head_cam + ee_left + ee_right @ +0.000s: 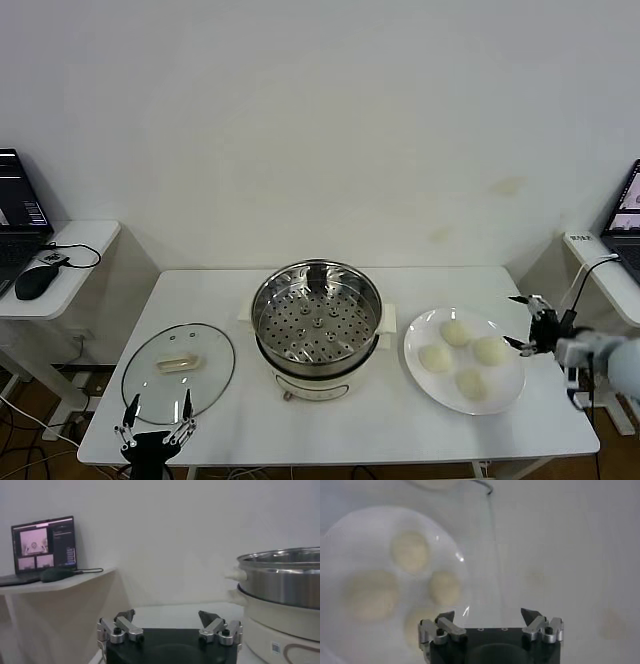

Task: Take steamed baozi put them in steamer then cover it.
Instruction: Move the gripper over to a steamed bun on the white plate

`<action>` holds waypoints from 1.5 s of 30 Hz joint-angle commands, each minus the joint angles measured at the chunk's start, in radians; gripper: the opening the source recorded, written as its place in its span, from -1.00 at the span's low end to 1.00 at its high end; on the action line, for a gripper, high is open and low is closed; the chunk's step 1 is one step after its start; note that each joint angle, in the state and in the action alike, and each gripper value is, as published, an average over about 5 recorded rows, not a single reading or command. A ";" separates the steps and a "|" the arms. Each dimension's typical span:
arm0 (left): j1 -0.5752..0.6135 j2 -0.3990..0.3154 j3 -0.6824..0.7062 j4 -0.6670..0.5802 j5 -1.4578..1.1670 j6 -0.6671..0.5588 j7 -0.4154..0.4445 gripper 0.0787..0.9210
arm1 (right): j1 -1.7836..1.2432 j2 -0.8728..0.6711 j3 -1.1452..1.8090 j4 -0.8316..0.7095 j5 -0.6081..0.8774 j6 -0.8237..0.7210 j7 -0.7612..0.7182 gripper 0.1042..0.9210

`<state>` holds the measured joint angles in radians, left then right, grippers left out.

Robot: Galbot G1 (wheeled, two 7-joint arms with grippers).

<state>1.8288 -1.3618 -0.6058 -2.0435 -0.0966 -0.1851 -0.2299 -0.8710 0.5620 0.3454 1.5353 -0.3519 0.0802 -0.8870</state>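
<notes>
A white table (350, 420) stands against a plain white wall (320, 120), with a small side desk on each side of it. The left desk (85, 240) holds a laptop (18, 215) and a dark mouse (35, 282). Part of another laptop (628, 215) shows at the far right. The steamer (316, 325) sits in the middle of the table, a shiny metal pot on a cream base, open at the top so the tray with holes shows inside. The cover (178, 372) lies flat on the table to the left of the steamer, close to it but not touching, near the front left edge. Its cream handle runs left to right. To the right of the steamer is a white plate (505, 395) with four steamed baozi (460, 358) on it, sitting close together in a ring. The plate is just beside the steamer's side handle. The left gripper (155, 418) is in the air at the near left edge of the table, just in front of the cover, with its jaws spread wide and nothing between them. The right gripper (522, 322) is in the air by the right edge of the plate, jaws spread wide too, holding nothing. The table is bare behind the cover and plate, and along the front in the middle.
</notes>
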 commanded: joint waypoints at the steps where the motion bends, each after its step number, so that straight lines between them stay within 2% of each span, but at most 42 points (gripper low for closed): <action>1: -0.005 0.001 -0.003 0.004 0.006 0.000 -0.009 0.77 | 0.494 -0.078 -0.546 -0.245 0.077 -0.006 -0.196 0.76; 6: -0.011 0.000 -0.010 0.004 0.006 0.006 -0.013 0.77 | 0.617 -0.022 -0.723 -0.308 0.120 -0.047 -0.210 0.76; 14: -0.016 0.000 -0.019 0.011 0.006 0.009 -0.014 0.77 | 0.713 0.100 -0.837 -0.411 0.148 -0.078 -0.196 0.76; 24: -0.009 -0.003 -0.037 0.008 0.009 0.001 -0.013 0.77 | 0.728 0.219 -0.863 -0.543 0.076 -0.078 -0.186 0.76; 41: -0.019 -0.004 -0.057 0.012 0.006 -0.008 -0.017 0.77 | 0.733 0.300 -0.861 -0.638 0.030 -0.086 -0.164 0.75; 45: -0.018 -0.003 -0.061 0.013 0.006 -0.011 -0.018 0.77 | 0.732 0.309 -0.866 -0.643 0.019 -0.093 -0.171 0.68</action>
<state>1.8106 -1.3654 -0.6669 -2.0303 -0.0906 -0.1955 -0.2467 -0.1555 0.8407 -0.5030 0.9328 -0.3190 -0.0086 -1.0569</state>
